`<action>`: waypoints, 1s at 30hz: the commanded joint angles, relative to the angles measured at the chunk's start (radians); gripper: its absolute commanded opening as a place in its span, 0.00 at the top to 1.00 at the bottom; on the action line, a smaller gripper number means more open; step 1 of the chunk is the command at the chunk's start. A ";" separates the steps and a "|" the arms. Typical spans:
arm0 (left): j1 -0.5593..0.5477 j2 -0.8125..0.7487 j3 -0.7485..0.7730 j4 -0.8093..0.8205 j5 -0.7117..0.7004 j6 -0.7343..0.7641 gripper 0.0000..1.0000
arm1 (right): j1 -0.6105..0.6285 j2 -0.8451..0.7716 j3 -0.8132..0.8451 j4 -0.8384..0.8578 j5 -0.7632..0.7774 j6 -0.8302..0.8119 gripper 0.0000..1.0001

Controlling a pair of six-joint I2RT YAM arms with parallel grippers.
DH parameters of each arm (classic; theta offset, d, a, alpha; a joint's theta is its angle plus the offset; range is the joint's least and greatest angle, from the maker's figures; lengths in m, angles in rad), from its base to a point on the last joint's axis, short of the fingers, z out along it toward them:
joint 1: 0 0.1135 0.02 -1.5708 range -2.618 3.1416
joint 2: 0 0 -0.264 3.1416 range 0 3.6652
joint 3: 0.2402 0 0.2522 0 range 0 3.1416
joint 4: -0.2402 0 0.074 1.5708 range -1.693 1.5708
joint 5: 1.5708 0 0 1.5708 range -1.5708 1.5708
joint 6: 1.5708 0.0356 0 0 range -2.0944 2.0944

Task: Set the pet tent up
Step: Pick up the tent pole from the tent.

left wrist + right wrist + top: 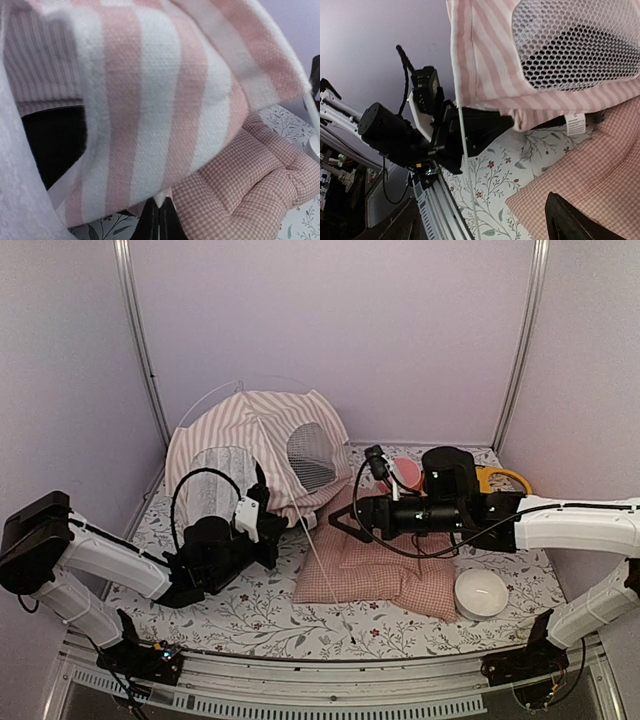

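The pet tent (250, 430), pink-and-white striped, stands partly raised at the back left, its mesh window (310, 455) facing right and its sheer curtain (225, 472) in front. A thin white pole (312, 545) slants from it down across the mat. My left gripper (275, 532) is at the tent's lower front hem; in the left wrist view it (160, 215) is shut on a corner of the striped fabric (150, 100). My right gripper (338, 522) is open and empty over the pink checked cushion (385, 570). In the right wrist view it (482, 202) straddles the pole (465, 150) without touching, below the mesh (580, 45).
A white bowl (480, 592) sits at the cushion's right. A red bowl (405, 472) and a yellow ring-shaped item (508, 478) lie behind my right arm. The floral mat (240, 615) covers the table. White walls and metal posts enclose the back and sides.
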 commanded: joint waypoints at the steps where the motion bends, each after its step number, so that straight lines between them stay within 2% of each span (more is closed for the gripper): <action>1: 0.006 -0.030 0.003 0.017 0.011 0.017 1.00 | 0.031 0.017 -0.036 -0.076 -0.279 -0.008 0.15; 7: 0.006 -0.068 0.003 -0.001 0.010 0.036 1.00 | 0.110 0.056 -0.072 -0.198 -0.347 -0.099 0.21; 14: 0.006 -0.112 0.008 -0.035 0.010 0.052 1.00 | 0.152 0.088 -0.112 -0.226 -0.402 -0.130 0.33; 21: 0.005 -0.129 0.011 -0.049 0.010 0.061 1.00 | 0.167 0.119 -0.063 -0.235 -0.394 -0.149 0.38; 30: 0.004 -0.157 -0.007 -0.066 0.008 0.057 1.00 | 0.165 0.178 0.028 -0.247 -0.390 -0.158 0.50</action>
